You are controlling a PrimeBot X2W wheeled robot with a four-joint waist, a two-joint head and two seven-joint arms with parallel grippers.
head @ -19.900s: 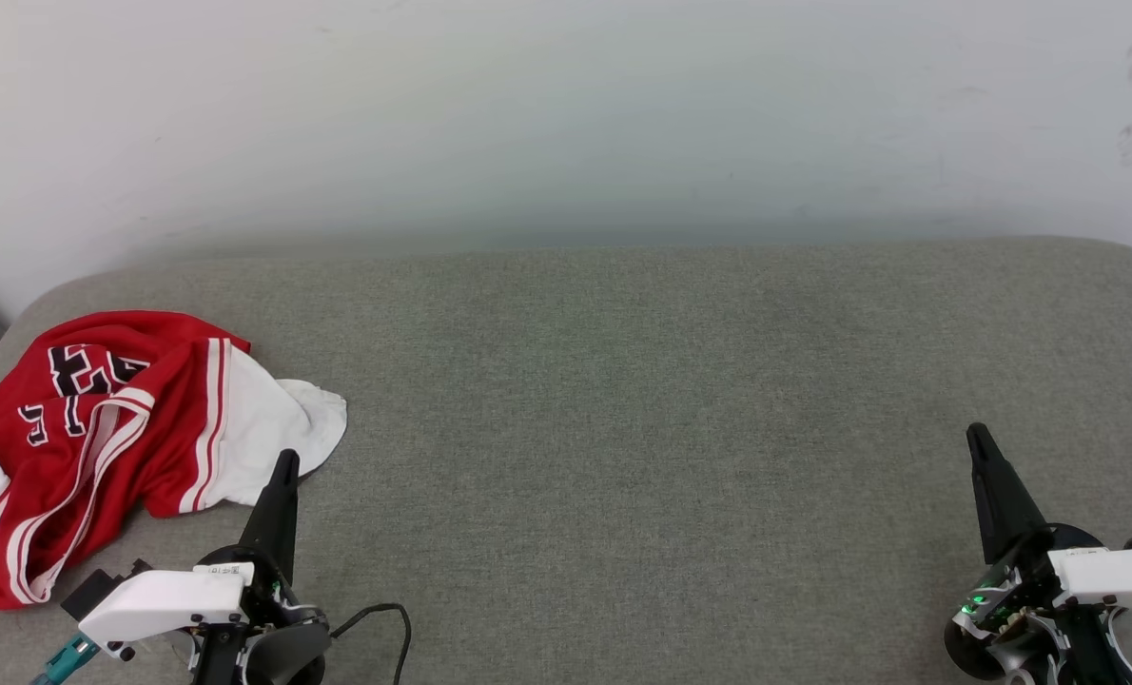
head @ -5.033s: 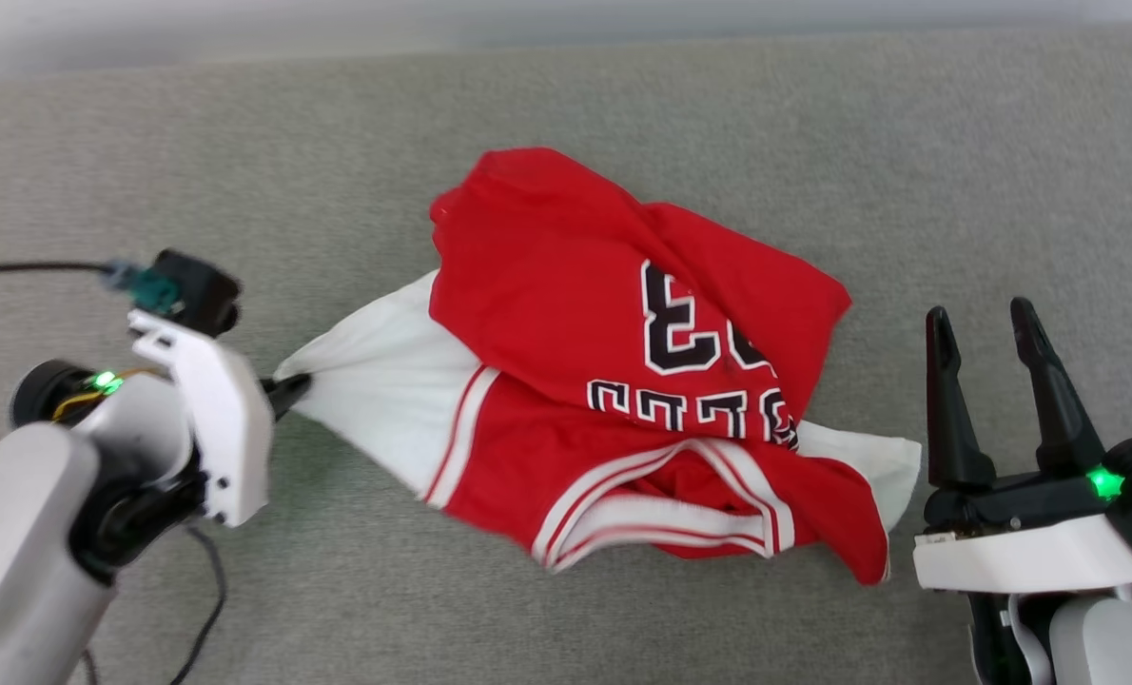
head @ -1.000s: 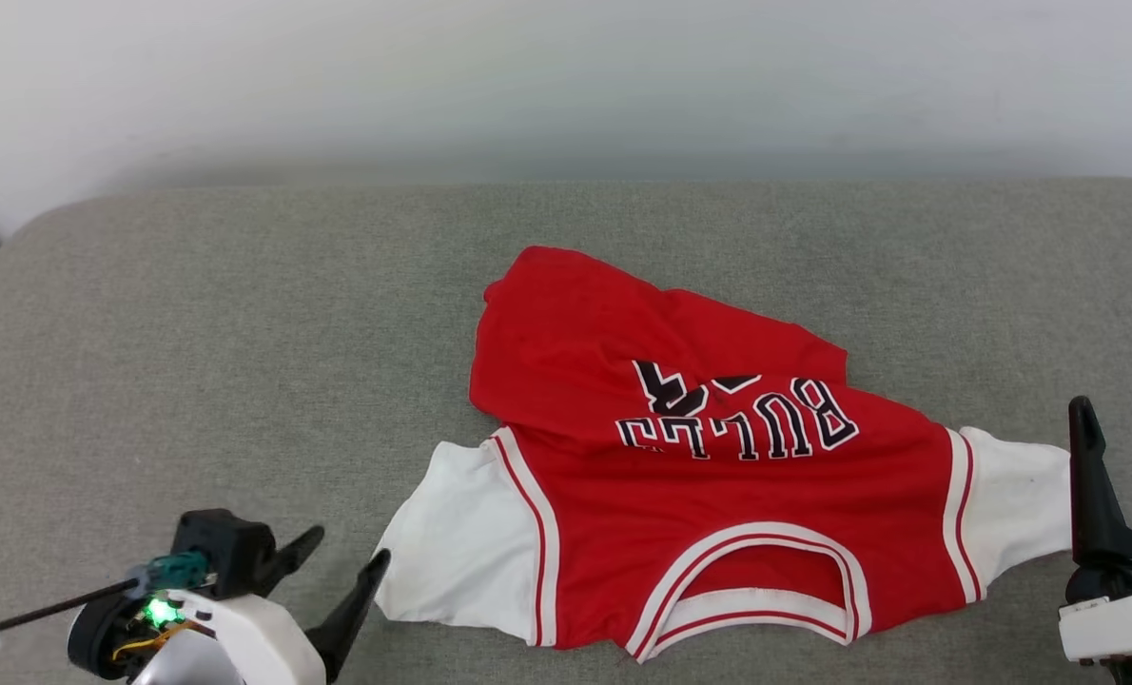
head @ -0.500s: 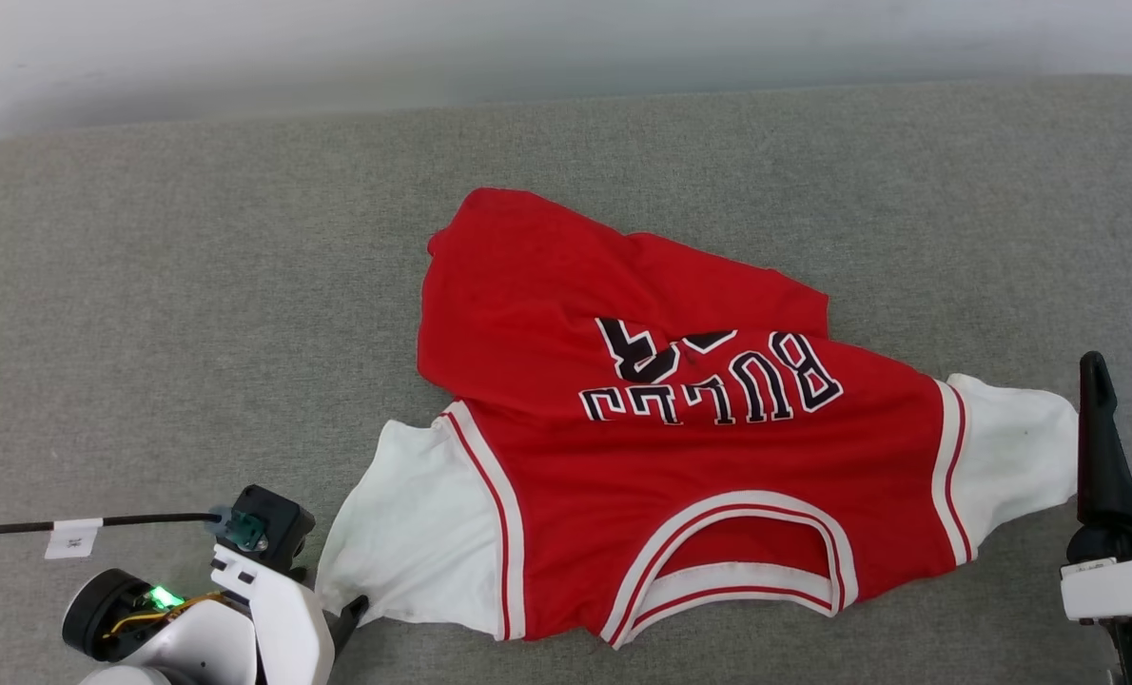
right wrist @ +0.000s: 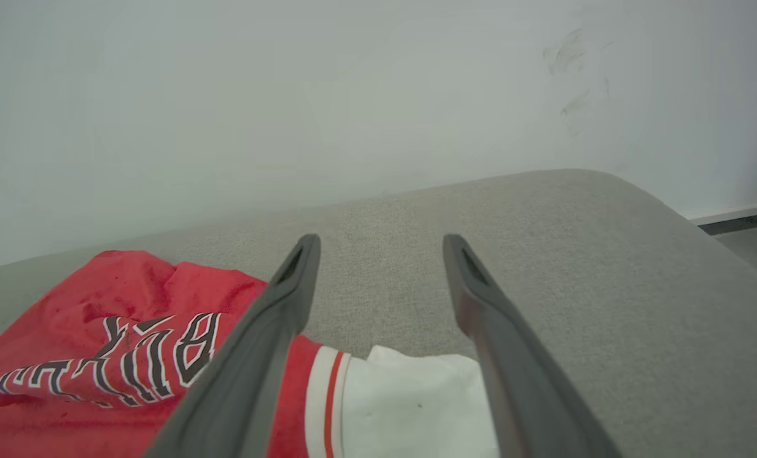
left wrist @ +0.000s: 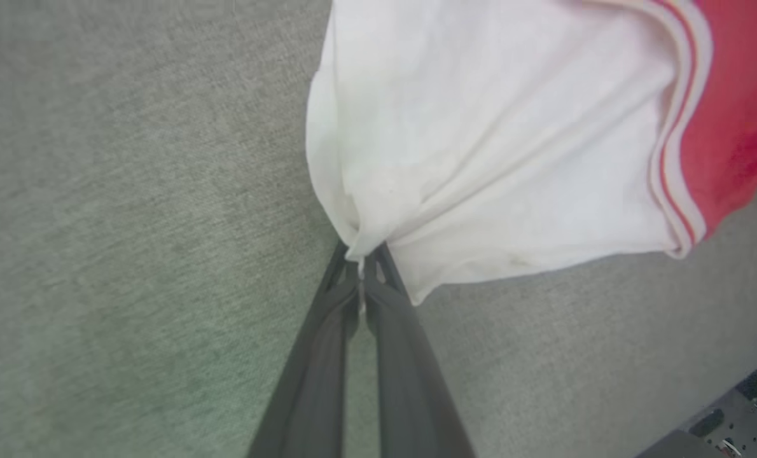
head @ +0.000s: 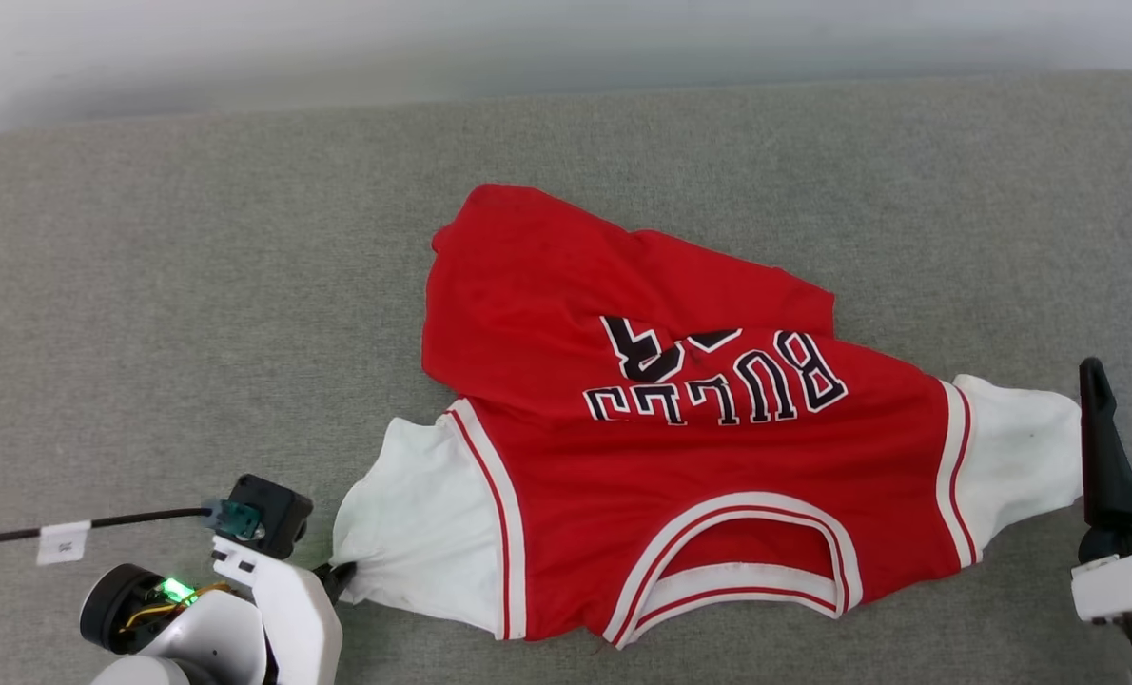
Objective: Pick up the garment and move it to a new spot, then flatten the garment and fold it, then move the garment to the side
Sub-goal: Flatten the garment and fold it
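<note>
Flattening stage: shirt (head: 680, 476) lies mid-cushion (head: 147, 333), left hand (left wrist: 361, 267) pinching one sleeve (left wrist: 480, 159) corner, right hand (right wrist: 378, 245) spread beside the other sleeve (right wrist: 416, 401), probably its next grip before both pull apart.

A desk (head: 195, 285) covered in grey woven fabric, its far right corner rounded, meets a plain pale wall (head: 566, 38) on the far side. Dark scuff marks (right wrist: 569, 76) smudge the wall toward the right.
</note>
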